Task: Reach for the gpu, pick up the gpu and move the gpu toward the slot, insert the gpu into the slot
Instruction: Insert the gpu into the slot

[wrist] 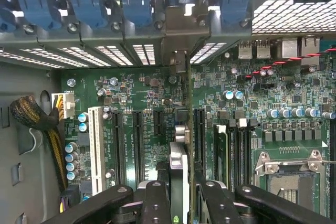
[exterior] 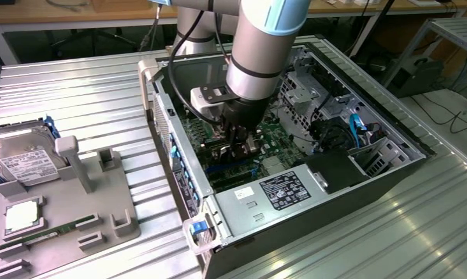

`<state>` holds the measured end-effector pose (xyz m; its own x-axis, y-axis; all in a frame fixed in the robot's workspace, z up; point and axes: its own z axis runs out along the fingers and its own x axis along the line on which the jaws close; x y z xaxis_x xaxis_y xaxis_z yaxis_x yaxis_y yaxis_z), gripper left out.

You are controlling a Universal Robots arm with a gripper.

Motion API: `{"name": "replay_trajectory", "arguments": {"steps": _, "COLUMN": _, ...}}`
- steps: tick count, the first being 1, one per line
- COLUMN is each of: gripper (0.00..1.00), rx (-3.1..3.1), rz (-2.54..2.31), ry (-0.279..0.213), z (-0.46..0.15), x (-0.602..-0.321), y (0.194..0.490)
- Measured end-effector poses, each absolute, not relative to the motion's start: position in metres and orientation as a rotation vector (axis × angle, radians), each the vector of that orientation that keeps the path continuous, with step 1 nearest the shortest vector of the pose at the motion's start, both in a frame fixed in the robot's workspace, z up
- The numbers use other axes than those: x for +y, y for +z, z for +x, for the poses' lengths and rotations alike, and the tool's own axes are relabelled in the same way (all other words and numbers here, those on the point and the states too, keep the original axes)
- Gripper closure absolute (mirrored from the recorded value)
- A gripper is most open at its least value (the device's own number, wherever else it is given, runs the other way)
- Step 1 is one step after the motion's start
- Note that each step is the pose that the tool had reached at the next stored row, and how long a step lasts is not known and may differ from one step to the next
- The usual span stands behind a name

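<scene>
The gpu (wrist: 179,174) is held edge-on, clamped between the gripper (exterior: 239,152) fingers (wrist: 156,203). It's lowered inside the computer case (exterior: 388,125), right over the motherboard (wrist: 147,98).

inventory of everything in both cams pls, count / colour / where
computer case: 1, black and silver, open on the metal table, exterior view's right.
motherboard: 1, green, on the case floor.
gpu: 1, dark card seen edge-on, silver bracket, upright over the motherboard between the gripper fingers.
power supply: 1, silver with a black label, near end of the case.
hard drive: 1, silver with a white label, on the grey fixture tray.
fixture tray: 1, grey, exterior view's left.
memory stick: 1, green, lying in the tray.
table: 1, ribbed silver metal.
gripper: 1, black, inside the case, closed on the gpu.
arm: 1, silver with light-blue caps.
</scene>
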<state>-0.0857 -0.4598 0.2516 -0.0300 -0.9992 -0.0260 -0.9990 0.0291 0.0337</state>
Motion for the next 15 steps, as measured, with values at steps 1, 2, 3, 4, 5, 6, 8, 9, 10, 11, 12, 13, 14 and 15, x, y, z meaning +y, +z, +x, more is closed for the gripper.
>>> {"name": "replay_trajectory", "arguments": {"steps": 1, "gripper": 0.73, "rx": -2.250, "rz": 2.185, "ry": -0.066, "z": -0.0857, "x": -0.4598, "y": 0.2516}}
{"name": "replay_trajectory", "arguments": {"steps": 2, "gripper": 0.73, "rx": -2.250, "rz": 2.185, "ry": -0.066, "z": -0.0857, "x": -0.4598, "y": 0.2516}}
{"name": "replay_trajectory", "arguments": {"steps": 3, "gripper": 0.73, "rx": -2.250, "rz": 2.185, "ry": -0.066, "z": -0.0857, "x": -0.4598, "y": 0.2516}}
{"name": "replay_trajectory", "arguments": {"steps": 4, "gripper": 0.73, "rx": -2.250, "rz": 2.185, "ry": -0.066, "z": -0.0857, "x": -0.4598, "y": 0.2516}}
{"name": "replay_trajectory", "arguments": {"steps": 5, "gripper": 0.73, "rx": -2.250, "rz": 2.185, "ry": -0.066, "z": -0.0857, "x": -0.4601, "y": 0.2516}}
{"name": "replay_trajectory", "arguments": {"steps": 6, "gripper": 0.73, "rx": -2.250, "rz": 2.185, "ry": -0.067, "z": -0.0856, "x": -0.4607, "y": 0.2515}}
{"name": "replay_trajectory", "arguments": {"steps": 8, "gripper": 0.73, "rx": -2.250, "rz": 2.185, "ry": -0.066, "z": -0.0856, "x": -0.4612, "y": 0.2515}}
{"name": "replay_trajectory", "arguments": {"steps": 9, "gripper": 0.73, "rx": -2.250, "rz": 2.185, "ry": -0.066, "z": -0.0857, "x": -0.4612, "y": 0.2515}}
{"name": "replay_trajectory", "arguments": {"steps": 10, "gripper": 0.73, "rx": -2.250, "rz": 2.185, "ry": -0.066, "z": -0.0856, "x": -0.4612, "y": 0.2515}}
{"name": "replay_trajectory", "arguments": {"steps": 11, "gripper": 0.73, "rx": -2.250, "rz": 2.185, "ry": -0.066, "z": -0.0856, "x": -0.4612, "y": 0.2516}}
{"name": "replay_trajectory", "arguments": {"steps": 12, "gripper": 0.73, "rx": -2.250, "rz": 2.185, "ry": -0.066, "z": -0.0857, "x": -0.4612, "y": 0.2516}}
{"name": "replay_trajectory", "arguments": {"steps": 13, "gripper": 0.73, "rx": -2.250, "rz": 2.184, "ry": -0.066, "z": -0.0857, "x": -0.4613, "y": 0.2515}}
{"name": "replay_trajectory", "arguments": {"steps": 14, "gripper": 0.73, "rx": -2.250, "rz": 2.185, "ry": -0.066, "z": -0.0857, "x": -0.4613, "y": 0.2511}}
{"name": "replay_trajectory", "arguments": {"steps": 15, "gripper": 0.73, "rx": -2.250, "rz": 2.185, "ry": -0.066, "z": -0.0857, "x": -0.4613, "y": 0.2507}}
